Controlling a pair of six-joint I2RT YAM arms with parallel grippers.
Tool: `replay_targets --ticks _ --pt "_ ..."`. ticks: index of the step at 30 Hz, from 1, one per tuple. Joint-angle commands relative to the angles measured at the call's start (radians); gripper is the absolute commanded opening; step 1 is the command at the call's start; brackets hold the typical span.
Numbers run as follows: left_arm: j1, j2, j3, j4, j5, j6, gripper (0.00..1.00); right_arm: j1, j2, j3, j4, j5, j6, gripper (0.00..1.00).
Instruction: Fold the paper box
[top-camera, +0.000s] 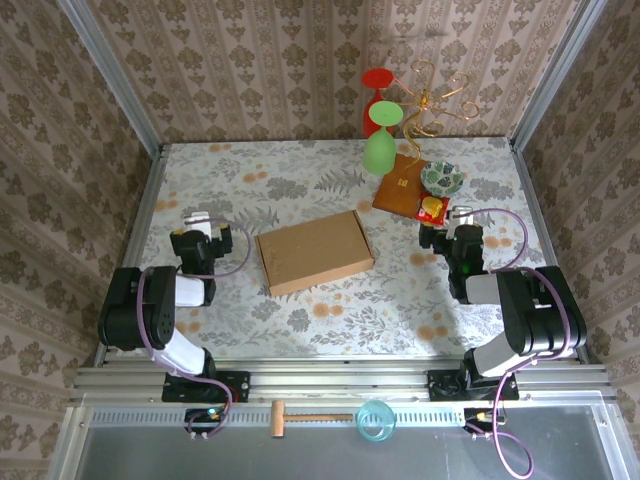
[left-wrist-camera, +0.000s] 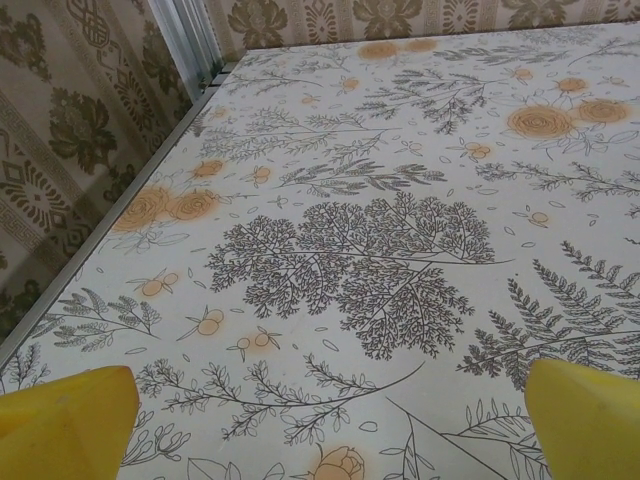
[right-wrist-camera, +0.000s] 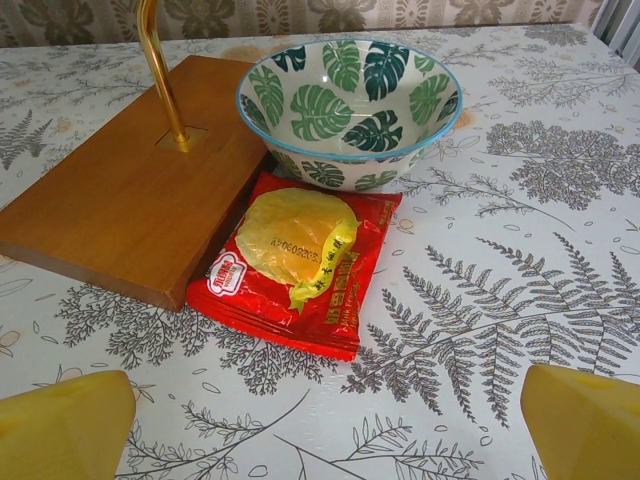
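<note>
Both hands first: my left gripper (top-camera: 198, 222) has its jaws spread as wide as they go, with nothing between them. From its wrist camera I see the two yellow fingertips (left-wrist-camera: 65, 420) at the bottom corners and the flowered table (left-wrist-camera: 400, 150) in the gap. My right gripper (top-camera: 445, 225) is likewise spread fully and holds nothing, its own yellow fingertips (right-wrist-camera: 60, 425) low in its view.

Just ahead of the right one lies a red snack packet (right-wrist-camera: 295, 262) with a yellow middle. Its left edge touches a wooden base (right-wrist-camera: 120, 190) and its far end sits against a leaf-patterned bowl (right-wrist-camera: 350, 100) (upright, green leaves on white, blue rim). A gold rod (right-wrist-camera: 160, 70) rises from the base.

The paper box (top-camera: 315, 252) lies flat on the table between the two arms, well apart from both grippers. From above it reads as a closed, shallow brown rectangle, turned slightly askew.

Farther back, a green glass (top-camera: 380, 140) and a red glass (top-camera: 375, 95) sit by the gold stand. On the near rail I see a wooden mallet (top-camera: 305, 417) beside a blue cup (top-camera: 375, 420).
</note>
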Motion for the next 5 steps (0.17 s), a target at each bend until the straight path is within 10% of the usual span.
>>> replay_targets --ticks 1,5 --pt "0.005 -0.008 0.005 0.016 0.013 0.008 1.00 0.005 0.009 0.026 0.017 0.032 0.000 1.00" --pt "0.002 -0.009 0.002 0.022 0.009 0.012 1.00 0.022 0.003 -0.002 0.067 0.057 -0.014 1.00"
